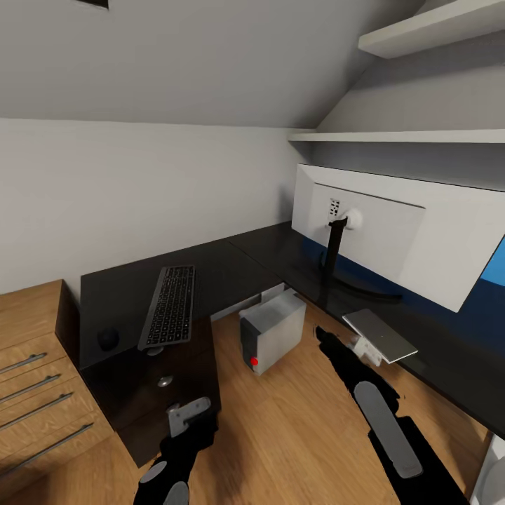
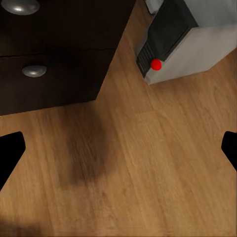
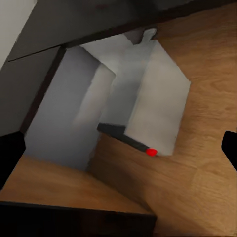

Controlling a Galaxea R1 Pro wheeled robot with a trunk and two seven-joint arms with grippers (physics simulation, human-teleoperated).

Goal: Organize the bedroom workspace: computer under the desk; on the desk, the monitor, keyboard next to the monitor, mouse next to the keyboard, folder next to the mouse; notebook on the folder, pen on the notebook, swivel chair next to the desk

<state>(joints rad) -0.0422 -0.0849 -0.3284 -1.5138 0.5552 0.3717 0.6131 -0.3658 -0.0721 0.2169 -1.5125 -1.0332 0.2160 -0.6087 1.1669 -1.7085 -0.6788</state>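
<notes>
We look down over a long black L-shaped desk [image 1: 231,263] tucked under sloped pale grey walls. On its left wing lies a slim keyboard with dark keys in a grey-silver frame [image 1: 169,305], its long axis running from the near edge back toward the wall, the near end slightly overhanging the desk front. Just left of it, apart from it, sits a small black oval mouse [image 1: 107,339], hard to make out against the dark top. On the right wing stands a large wide monitor [image 1: 400,235], turned with its pale back to us on a thin black stem; its right end is cut off by the picture edge. A bright blue surface [image 1: 494,270] shows behind it, too little of it visible for us to name it. A thin grey slab [image 1: 379,335] lies flat on the desk near the monitor's base.

The boxy light-grey computer tower [image 1: 272,332] stands on the wood plank floor [image 1: 294,428] in the inner corner, partly under the desk, its dark front with a red dot [image 2: 156,64] facing toward us and to the left.

Our left gripper [image 2: 118,148] hangs over bare floor beside the black drawer unit with round silver knobs [image 2: 54,54], its fingertips spread wide. Our right gripper [image 3: 118,153] points at the tower, likewise spread and empty.
</notes>
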